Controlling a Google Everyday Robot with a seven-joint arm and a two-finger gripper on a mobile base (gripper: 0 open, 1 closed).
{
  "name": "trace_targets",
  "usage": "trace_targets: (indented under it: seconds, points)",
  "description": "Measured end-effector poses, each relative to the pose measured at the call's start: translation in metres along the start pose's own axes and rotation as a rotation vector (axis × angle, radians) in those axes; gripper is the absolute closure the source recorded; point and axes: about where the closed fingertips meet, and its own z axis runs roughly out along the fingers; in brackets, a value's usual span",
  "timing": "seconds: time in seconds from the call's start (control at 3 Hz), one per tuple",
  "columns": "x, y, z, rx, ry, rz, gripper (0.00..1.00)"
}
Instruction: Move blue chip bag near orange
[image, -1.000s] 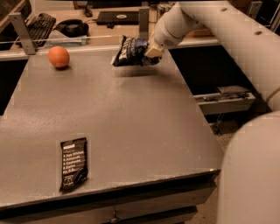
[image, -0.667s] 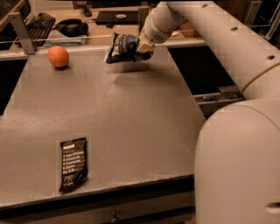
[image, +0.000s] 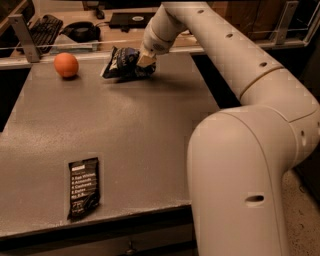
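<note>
The blue chip bag (image: 121, 63), crumpled navy foil with white lettering, is at the far middle of the grey table (image: 125, 130). My gripper (image: 145, 61) is shut on the bag's right end and holds it just above the tabletop, with a shadow under it. The orange (image: 66, 65), small and round, sits on the table at the far left, a short gap to the left of the bag. My white arm reaches in from the right and fills the right side of the view.
A flat black bar wrapper (image: 83, 188) with white text lies near the table's front left edge. Behind the table's far edge runs a rail with a metal post (image: 22, 35), then a desk with a keyboard (image: 44, 26) and dark items.
My gripper has carried the blue chip bag leftward along the far edge, closer to the orange. The orange and the black wrapper have not moved.
</note>
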Motion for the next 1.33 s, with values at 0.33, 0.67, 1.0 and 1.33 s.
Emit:
trace_targets:
  seconds: [0.33,0.67,1.0,1.33]
  points:
    - [-0.02,0.003,0.014,-0.031,-0.026,0.004,1.0]
    - [-0.038,0.002,0.019,-0.041,-0.052,0.0,1.0]
    - [-0.049,0.003,0.023,-0.055,-0.072,-0.001,0.85]
    - [-0.056,0.004,0.027,-0.068,-0.086,0.0,0.61]
